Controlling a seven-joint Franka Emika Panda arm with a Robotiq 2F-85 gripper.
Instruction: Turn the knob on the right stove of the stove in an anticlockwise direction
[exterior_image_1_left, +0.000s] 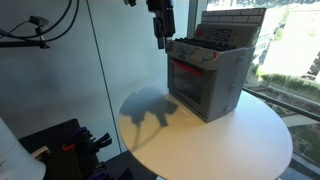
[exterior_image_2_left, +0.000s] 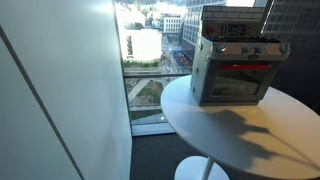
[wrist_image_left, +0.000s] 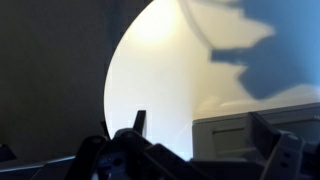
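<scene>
the stove (exterior_image_1_left: 208, 75) stands on a round white table (exterior_image_1_left: 240, 140), towards the edge nearest the window. its red-framed door faces out over the tabletop and its tiled back panel stands upright behind the dark top. in both exterior views it sits square and flat on the table (exterior_image_2_left: 220, 150), and daylight comes in from the window (exterior_image_2_left: 150, 50) with city buildings beyond. the knobs along the front edge of the stove (exterior_image_2_left: 232, 70) are small but can be picked out one by one.

the gripper (exterior_image_1_left: 160, 40) hangs in the air above the table, up beside the top front corner of the stove and clear of it, touching nothing. its fingers point downwards. the arm's shadow (exterior_image_1_left: 150, 108) lies on the tabletop in front of the oven door.

in the wrist view the white table (wrist_image_left: 150, 70) fills the middle, the grey stove (wrist_image_left: 240, 135) shows at the lower right, and the dark fingers (wrist_image_left: 140, 122) come in from the bottom edge. the jaws look spread apart with nothing between them, though this view is dark and blurred.
</scene>
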